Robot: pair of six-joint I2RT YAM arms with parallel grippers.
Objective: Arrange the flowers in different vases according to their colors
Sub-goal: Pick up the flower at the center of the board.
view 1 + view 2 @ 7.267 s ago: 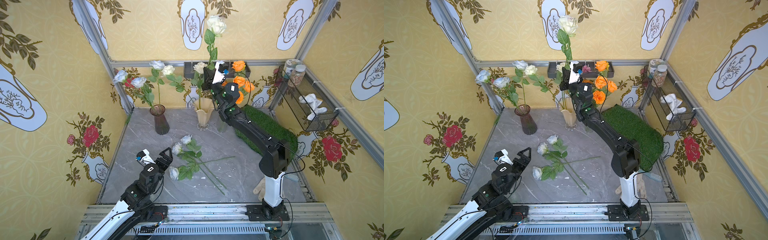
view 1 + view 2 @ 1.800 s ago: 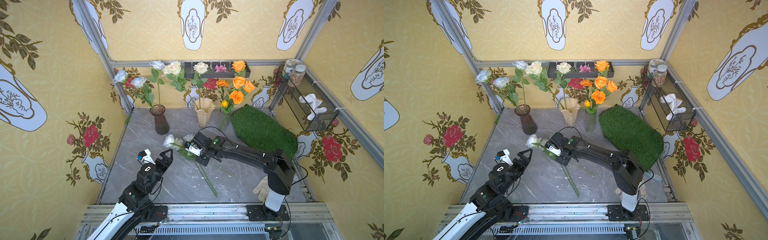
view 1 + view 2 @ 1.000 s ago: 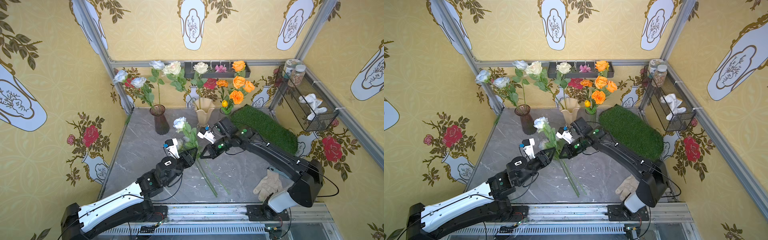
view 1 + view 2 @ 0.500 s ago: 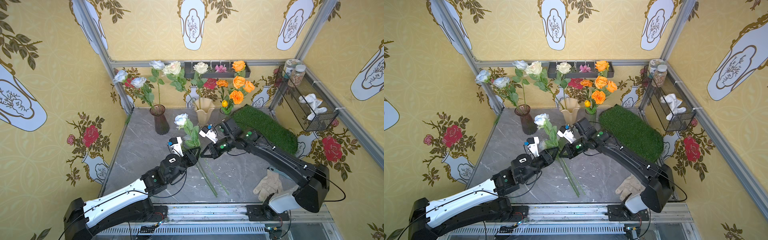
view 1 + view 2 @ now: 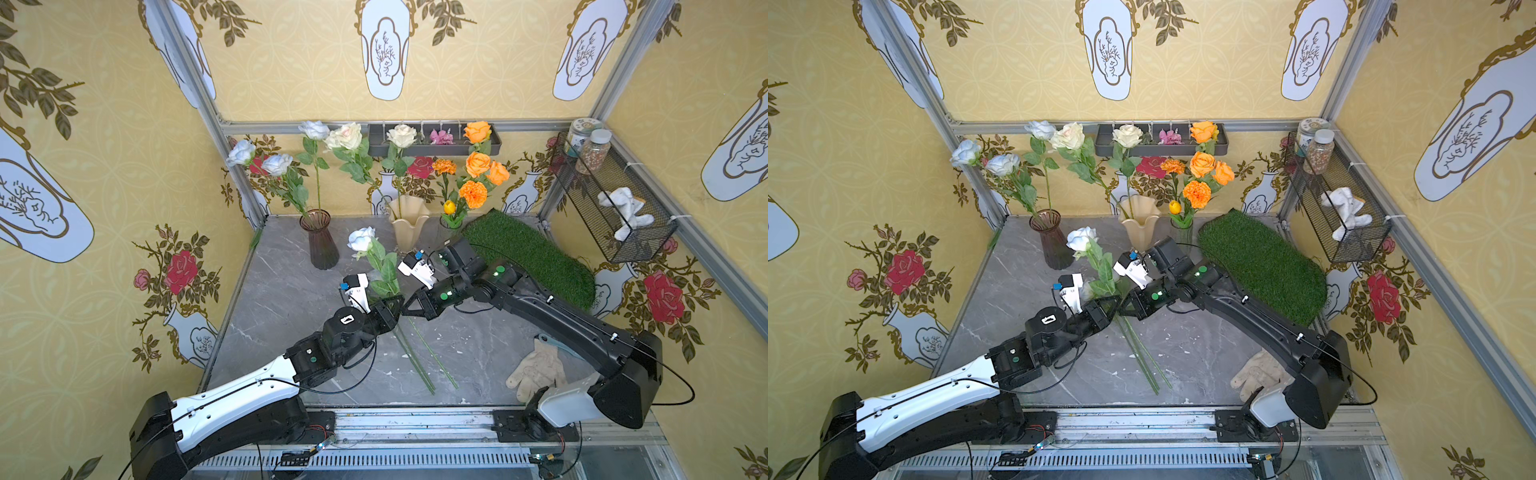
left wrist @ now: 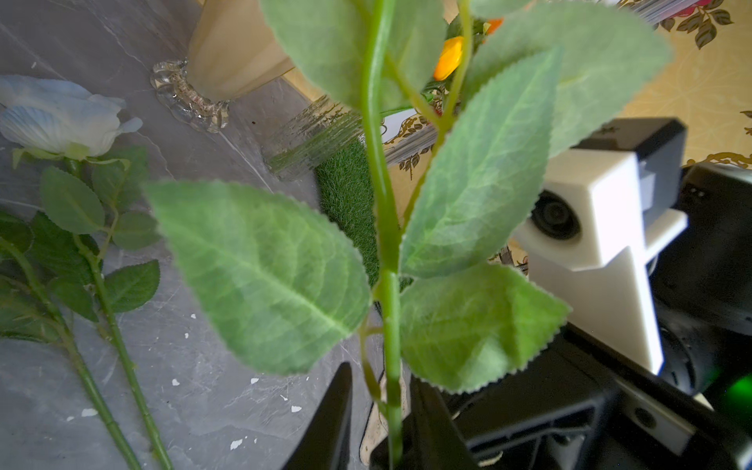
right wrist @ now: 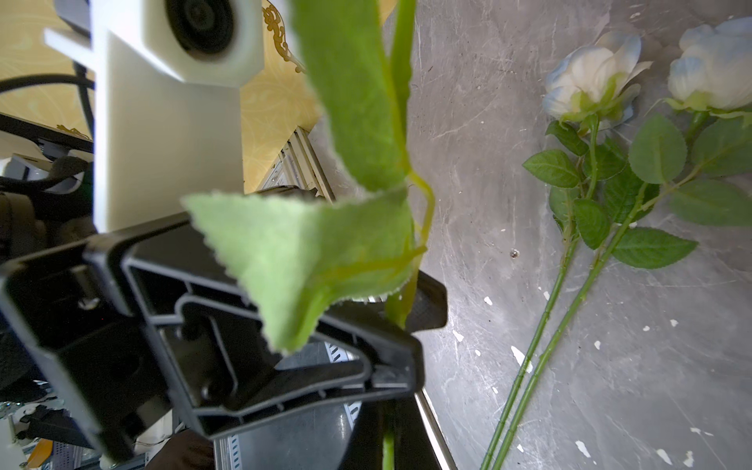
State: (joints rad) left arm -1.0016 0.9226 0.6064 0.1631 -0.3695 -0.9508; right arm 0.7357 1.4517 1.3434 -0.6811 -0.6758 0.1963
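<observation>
Standing between left fingers [image 6: 334,421], rose stem [image 6: 385,228]

Two arms meet tip to tip over the middle of the table. The left arm [image 5: 232,399] stretches low from the near left corner. Its left gripper [image 5: 395,309] points far-right, jaws narrowly parted on either side of the stem of a rose [image 5: 360,240]. The right arm [image 5: 582,332] bends in from the near right, and the right gripper [image 5: 409,306] is clamped tight on the same stem, just beside the left's.
</observation>
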